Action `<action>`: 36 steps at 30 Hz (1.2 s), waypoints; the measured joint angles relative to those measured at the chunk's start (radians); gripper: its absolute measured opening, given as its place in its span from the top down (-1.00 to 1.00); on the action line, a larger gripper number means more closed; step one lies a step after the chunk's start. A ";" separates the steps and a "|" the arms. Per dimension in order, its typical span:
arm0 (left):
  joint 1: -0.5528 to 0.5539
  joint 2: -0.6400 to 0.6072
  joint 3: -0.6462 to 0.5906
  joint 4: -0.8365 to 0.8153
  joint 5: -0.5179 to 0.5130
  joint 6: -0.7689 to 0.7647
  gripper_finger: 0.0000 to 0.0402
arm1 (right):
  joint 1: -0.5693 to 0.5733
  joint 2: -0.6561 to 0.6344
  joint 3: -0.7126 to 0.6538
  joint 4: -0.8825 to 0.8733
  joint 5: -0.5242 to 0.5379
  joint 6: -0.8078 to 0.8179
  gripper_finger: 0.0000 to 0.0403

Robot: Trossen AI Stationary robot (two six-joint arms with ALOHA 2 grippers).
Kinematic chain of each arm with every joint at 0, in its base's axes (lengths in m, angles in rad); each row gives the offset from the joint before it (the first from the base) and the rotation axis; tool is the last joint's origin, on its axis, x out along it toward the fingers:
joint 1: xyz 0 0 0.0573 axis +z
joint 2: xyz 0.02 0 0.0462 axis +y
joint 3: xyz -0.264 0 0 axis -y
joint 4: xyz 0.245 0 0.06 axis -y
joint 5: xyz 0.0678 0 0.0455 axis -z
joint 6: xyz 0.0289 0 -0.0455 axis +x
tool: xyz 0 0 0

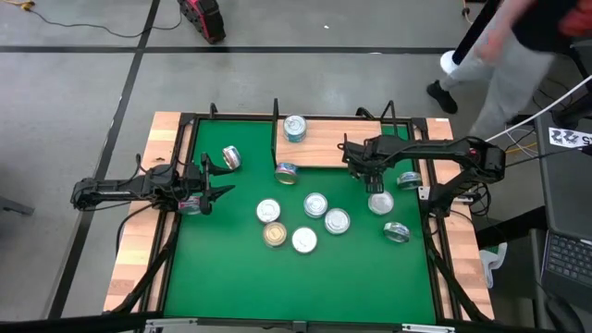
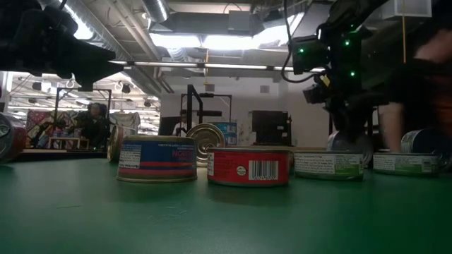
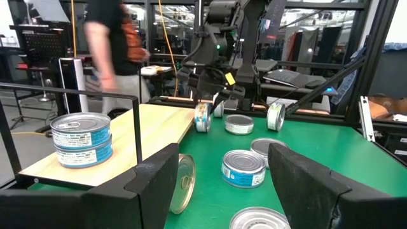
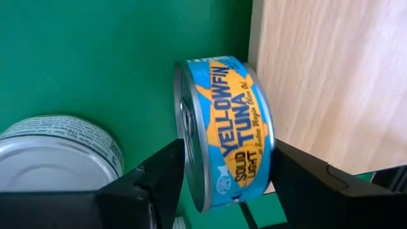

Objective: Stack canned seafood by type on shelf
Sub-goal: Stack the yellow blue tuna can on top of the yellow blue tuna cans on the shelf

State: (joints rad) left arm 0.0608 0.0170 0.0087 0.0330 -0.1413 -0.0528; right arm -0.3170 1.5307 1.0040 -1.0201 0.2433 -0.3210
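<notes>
A blue-and-yellow tuna can [image 4: 232, 133] stands on its edge in my right gripper [image 4: 226, 152], which hangs over the shelf's near edge [image 1: 363, 172]. The shelf [image 1: 342, 148] is a light wood board with black rails. It bears a stack of two teal cans [image 1: 294, 128] at its far left corner. A gold-lidded can [image 1: 287, 172] stands on its edge on the mat, just off the shelf's near left corner. Several silver-lidded cans [image 1: 315, 204] lie loose on the green mat. One can [image 1: 230, 157] stands tilted near my left gripper [image 1: 217, 192], which waits open at the mat's left side. My right gripper pinches the tuna can across its height, one finger on the silver lid [image 4: 184, 159], the other on the bottom face [image 4: 270, 152]. The fingers come steeply from above. The can stands on edge, label toward the camera; whether its lower rim touches anything I cannot tell.
A person [image 1: 518, 55] moves beyond the table's far right corner. Pale wooden planks [image 1: 139, 240] edge the mat. A flat can [image 4: 57, 152] lies on the mat close beside the held one. The shelf's black rail [image 3: 137, 127] stands along its left end.
</notes>
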 joint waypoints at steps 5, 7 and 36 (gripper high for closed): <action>0.000 0.000 0.000 0.000 0.000 0.000 -0.19 | 0.002 0.000 -0.004 0.002 -0.004 0.000 0.10; 0.000 0.000 0.000 0.000 0.000 0.000 -0.19 | 0.003 0.000 -0.003 -0.001 -0.010 0.000 0.23; 0.000 0.000 0.000 0.000 0.000 0.000 -0.19 | -0.007 0.004 0.243 0.621 -0.393 0.371 0.34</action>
State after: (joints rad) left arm 0.0605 0.0166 0.0086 0.0330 -0.1413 -0.0525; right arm -0.3237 1.5343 1.2472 -0.3994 -0.1493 0.0505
